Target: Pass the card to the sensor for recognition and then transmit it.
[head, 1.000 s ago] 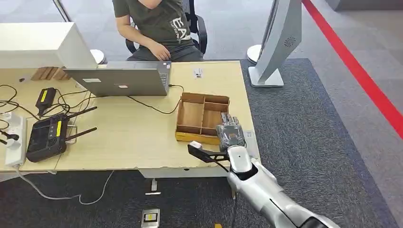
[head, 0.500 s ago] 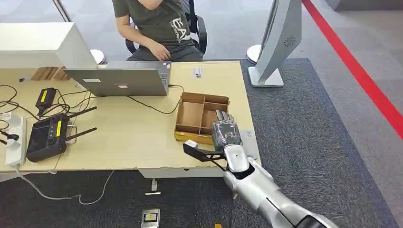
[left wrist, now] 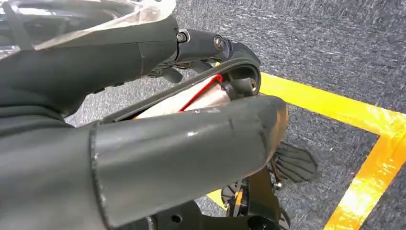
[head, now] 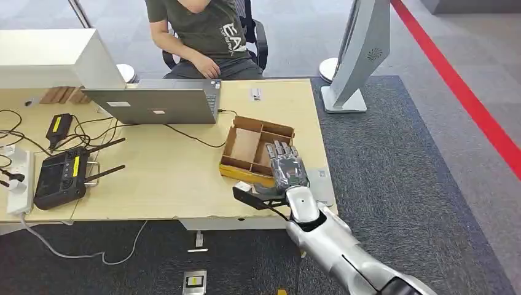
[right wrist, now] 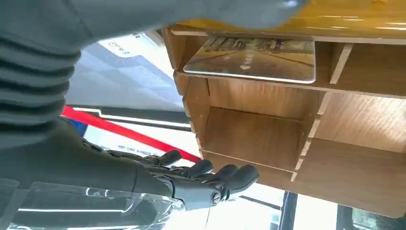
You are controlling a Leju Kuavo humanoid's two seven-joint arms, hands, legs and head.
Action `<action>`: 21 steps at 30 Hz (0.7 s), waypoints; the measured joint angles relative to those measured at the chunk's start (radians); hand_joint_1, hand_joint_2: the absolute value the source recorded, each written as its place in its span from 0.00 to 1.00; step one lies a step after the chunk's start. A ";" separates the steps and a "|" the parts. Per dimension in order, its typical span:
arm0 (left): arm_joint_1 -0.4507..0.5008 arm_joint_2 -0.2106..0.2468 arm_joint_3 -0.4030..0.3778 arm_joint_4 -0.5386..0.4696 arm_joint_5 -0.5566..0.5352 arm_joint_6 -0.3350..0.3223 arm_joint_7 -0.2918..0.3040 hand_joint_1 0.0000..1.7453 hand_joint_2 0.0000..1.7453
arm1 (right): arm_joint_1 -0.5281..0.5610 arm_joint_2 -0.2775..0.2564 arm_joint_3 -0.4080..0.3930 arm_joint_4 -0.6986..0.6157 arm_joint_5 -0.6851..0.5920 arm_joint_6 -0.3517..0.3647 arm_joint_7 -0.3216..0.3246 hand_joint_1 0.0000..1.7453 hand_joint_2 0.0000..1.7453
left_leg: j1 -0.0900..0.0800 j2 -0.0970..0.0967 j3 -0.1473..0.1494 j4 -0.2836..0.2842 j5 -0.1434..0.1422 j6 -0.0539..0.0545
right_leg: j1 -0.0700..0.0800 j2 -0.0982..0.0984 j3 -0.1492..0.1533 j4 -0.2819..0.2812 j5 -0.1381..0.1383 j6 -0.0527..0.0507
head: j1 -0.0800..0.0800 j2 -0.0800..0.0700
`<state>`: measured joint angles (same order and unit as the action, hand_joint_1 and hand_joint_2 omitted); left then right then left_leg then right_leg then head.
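My right hand [head: 287,169] reaches over the near right part of a wooden divided box [head: 246,147] at the table's front right. Its fingers [right wrist: 210,179] are stretched out and hold nothing. In the right wrist view a picture card [right wrist: 253,57] lies flat in one compartment of the box [right wrist: 258,139], just beyond my thumb and apart from the fingers. A flat grey pad [head: 321,179] lies on the table right of the hand. My left hand [left wrist: 182,148] hangs above the carpet with its thumb and fingers straight and nothing in it.
A person [head: 203,31] sits behind the table at an open laptop [head: 153,104]. A black controller [head: 58,175], cables and a power strip [head: 18,178] lie at the left. A grey stand [head: 359,55] rises beyond the table's right edge [head: 325,153].
My right hand has moved left and forward over the box. The box has slid left and turned a little with it.
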<state>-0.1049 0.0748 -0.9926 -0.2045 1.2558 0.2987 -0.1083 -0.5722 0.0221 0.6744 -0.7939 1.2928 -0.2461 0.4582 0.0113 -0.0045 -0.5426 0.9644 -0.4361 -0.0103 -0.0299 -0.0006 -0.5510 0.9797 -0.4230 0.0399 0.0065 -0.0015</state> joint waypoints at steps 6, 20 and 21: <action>0.000 -0.002 0.000 0.000 -0.001 0.000 -0.003 0.00 0.00 | 0.000 -0.002 0.005 0.000 0.003 0.014 0.001 0.00 0.00 | 0.000 0.000 0.000 0.000 0.000 0.000 | 0.000 0.000 0.000 0.000 0.000 0.000 | 0.000 0.000; 0.000 -0.003 -0.001 0.000 0.010 0.001 -0.010 0.00 0.00 | -0.001 0.015 0.021 0.000 0.000 0.013 -0.025 0.00 1.00 | 0.000 0.000 0.000 0.000 0.000 0.000 | 0.000 0.000 0.000 0.000 0.000 0.000 | 0.000 0.000; 0.000 -0.003 -0.001 0.000 0.010 0.001 -0.010 0.00 0.00 | -0.001 0.016 0.022 0.000 0.000 0.013 -0.024 0.00 1.00 | 0.000 0.000 0.000 0.000 0.000 0.000 | 0.000 0.000 0.000 0.000 0.000 0.000 | 0.000 0.000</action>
<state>-0.1047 0.0717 -0.9934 -0.2045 1.2657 0.2998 -0.1186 -0.5734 0.0385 0.6962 -0.7939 1.2924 -0.2335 0.4337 0.0115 -0.0045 -0.5426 0.9644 -0.4361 -0.0103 -0.0298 -0.0006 -0.5511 0.9798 -0.4230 0.0399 0.0065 -0.0015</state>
